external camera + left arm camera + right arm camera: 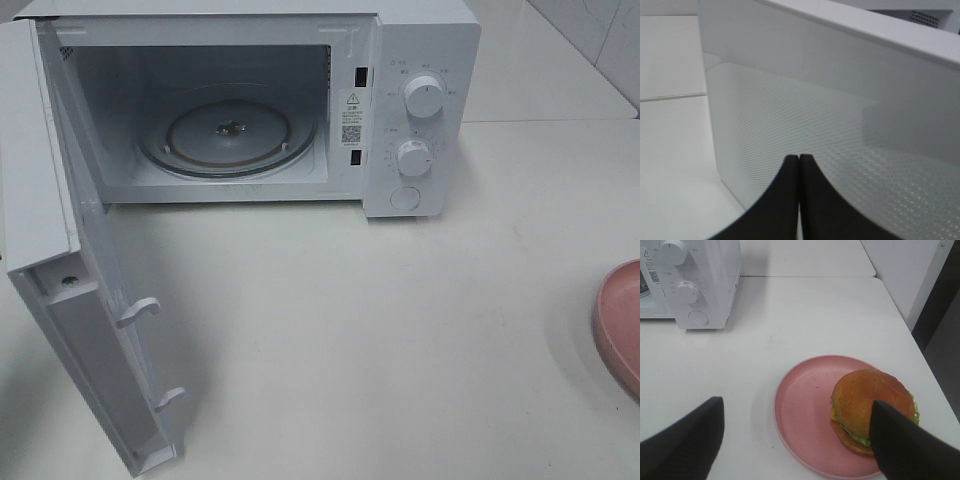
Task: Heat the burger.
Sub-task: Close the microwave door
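Right wrist view: glossy golden-brown burger [871, 410] sits off-centre on round pink plate [802, 415], near white microwave [300, 100], door open. Right gripper [795, 440] wide open, empty; left gripper [799, 165] closed, empty. Burger probably soft, stacked: grasp bun sides gently.

kitchen-like; microwave [250, 100] | white counter [400, 330] | tiled wall [590, 40]

Bright, even, washed-out light; soft shadows, mild blur in wrist views.

Golden-brown burger [867, 405]; pink plate [800, 420]; white microwave [420, 60].
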`<action>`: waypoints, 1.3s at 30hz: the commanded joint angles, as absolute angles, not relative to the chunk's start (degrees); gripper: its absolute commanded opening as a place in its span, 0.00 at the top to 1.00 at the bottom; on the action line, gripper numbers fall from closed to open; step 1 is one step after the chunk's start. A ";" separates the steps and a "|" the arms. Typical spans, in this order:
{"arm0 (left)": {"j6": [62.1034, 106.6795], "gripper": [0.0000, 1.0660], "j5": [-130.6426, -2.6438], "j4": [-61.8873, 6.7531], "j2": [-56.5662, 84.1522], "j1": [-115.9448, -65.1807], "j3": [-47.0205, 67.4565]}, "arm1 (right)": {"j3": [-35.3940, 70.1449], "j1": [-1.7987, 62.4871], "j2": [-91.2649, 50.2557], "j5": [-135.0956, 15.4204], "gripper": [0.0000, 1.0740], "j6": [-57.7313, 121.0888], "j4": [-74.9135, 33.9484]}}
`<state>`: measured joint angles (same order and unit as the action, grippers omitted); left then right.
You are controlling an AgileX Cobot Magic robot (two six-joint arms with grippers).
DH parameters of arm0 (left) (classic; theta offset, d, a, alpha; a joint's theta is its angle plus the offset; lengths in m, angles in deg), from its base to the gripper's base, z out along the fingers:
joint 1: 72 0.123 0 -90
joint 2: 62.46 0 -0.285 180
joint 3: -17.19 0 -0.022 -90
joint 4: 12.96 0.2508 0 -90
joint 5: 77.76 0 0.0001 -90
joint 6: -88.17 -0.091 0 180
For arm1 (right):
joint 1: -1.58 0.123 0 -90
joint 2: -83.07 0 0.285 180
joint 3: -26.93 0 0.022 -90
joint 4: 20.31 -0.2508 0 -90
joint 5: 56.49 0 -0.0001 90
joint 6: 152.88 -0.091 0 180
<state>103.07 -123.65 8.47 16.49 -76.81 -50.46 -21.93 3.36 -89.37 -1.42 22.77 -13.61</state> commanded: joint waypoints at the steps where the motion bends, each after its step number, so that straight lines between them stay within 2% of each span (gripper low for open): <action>1: 104.39 1.00 -128.18 10.65 18.84 -77.27 -50.34 | -21.99 3.07 -90.81 -1.42 0.31 23.63 -13.55; 6: 103.59 1.00 -128.69 9.79 22.67 -81.34 -48.34 | -21.99 3.07 -90.81 -1.42 0.31 23.63 -13.55; 7: 102.61 1.00 -128.35 8.82 24.05 -83.46 -47.31 | -21.99 3.07 -90.81 -1.42 0.31 23.63 -13.55; 9: 102.44 1.00 -128.35 7.67 24.56 -84.32 -46.96 | -21.99 3.07 -90.81 -1.42 0.31 23.63 -13.55; 10: 102.44 1.00 -128.47 4.46 25.42 -85.69 -46.45 | -21.99 3.07 -90.81 -1.42 0.31 23.63 -13.55; 13: 102.44 1.00 -128.52 0.62 26.86 -87.76 -45.76 | -21.99 3.07 -90.81 -1.42 0.31 23.63 -13.55; 17: 102.38 1.00 -128.47 -0.98 28.63 -89.99 -44.38 | -21.99 3.07 -90.81 -1.42 0.31 23.63 -13.55; 22: 100.26 1.00 -127.95 -2.99 31.96 -94.17 -41.29 | -21.99 3.07 -90.81 -1.42 0.31 23.63 -13.55; 24: 99.29 1.00 -127.95 -5.57 33.22 -96.18 -40.09 | -21.99 3.07 -90.81 -1.42 0.31 23.63 -13.55; 26: 97.74 1.00 -127.89 -11.52 34.99 -99.50 -38.25 | -21.99 3.07 -90.81 -1.42 0.31 23.63 -13.55; 27: 97.74 1.00 -127.89 -11.52 34.99 -99.50 -38.25 | -21.99 3.07 -90.81 -1.42 0.31 23.63 -13.55; 29: 93.85 1.00 -127.89 -17.65 37.06 -103.11 -35.73 | -21.99 3.07 -90.81 -1.42 0.31 23.63 -13.55; 32: 92.81 1.00 -127.89 -19.09 37.57 -103.97 -35.10 | -21.99 3.07 -90.81 -1.42 0.31 23.63 -13.55; 33: 91.61 1.00 -127.84 -21.78 38.60 -105.52 -33.96 | -21.99 3.07 -90.81 -1.42 0.31 23.63 -13.55; 39: 90.81 1.00 -126.92 -27.57 40.78 -108.55 -29.72 | -21.99 3.07 -90.81 -1.42 0.31 23.63 -13.55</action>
<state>91.15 -127.03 -26.08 40.89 -108.15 -30.23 -21.93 3.36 -89.37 -1.42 22.77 -13.61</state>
